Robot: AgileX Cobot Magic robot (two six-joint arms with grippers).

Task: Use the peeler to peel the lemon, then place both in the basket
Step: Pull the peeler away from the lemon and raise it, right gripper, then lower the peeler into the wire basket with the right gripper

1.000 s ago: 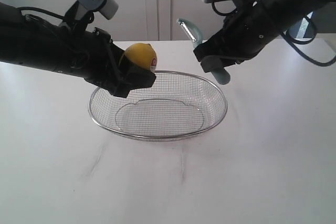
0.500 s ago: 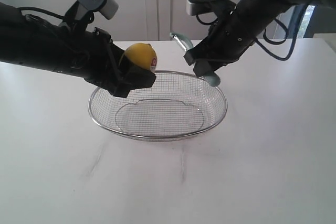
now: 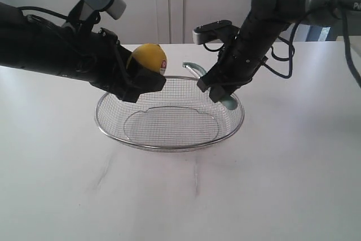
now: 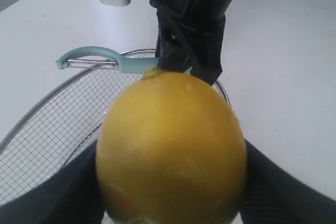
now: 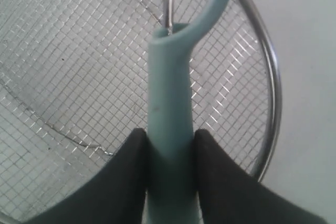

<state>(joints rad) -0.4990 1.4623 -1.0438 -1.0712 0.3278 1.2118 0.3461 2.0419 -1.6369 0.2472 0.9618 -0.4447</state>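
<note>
A white tabletop (image 3: 67, 196) fills the scene, matte, with faint grey streaks (image 3: 106, 169) on its near part and soft shadows under the arms. Behind its far edge stand pale panels (image 3: 146, 4) with thin vertical seams; whether they are wall or cupboard doors cannot be told.

The basket (image 3: 169, 148) sits on the middle of the tabletop. The left tool (image 3: 145, 73) is clamped on the lemon (image 3: 148, 59), holding it in the air above the basket's far left rim, its sticker (image 3: 163, 65) turned to the right. The right tool (image 3: 221, 91) is clamped on the handle of the peeler (image 3: 192, 67), its black fingers (image 5: 126, 182) pressed against both sides of the handle. The peeler hangs over the right far part of the basket, handle end low by the right rim, curved blade head pointing left towards the lemon, near it but apart
</note>
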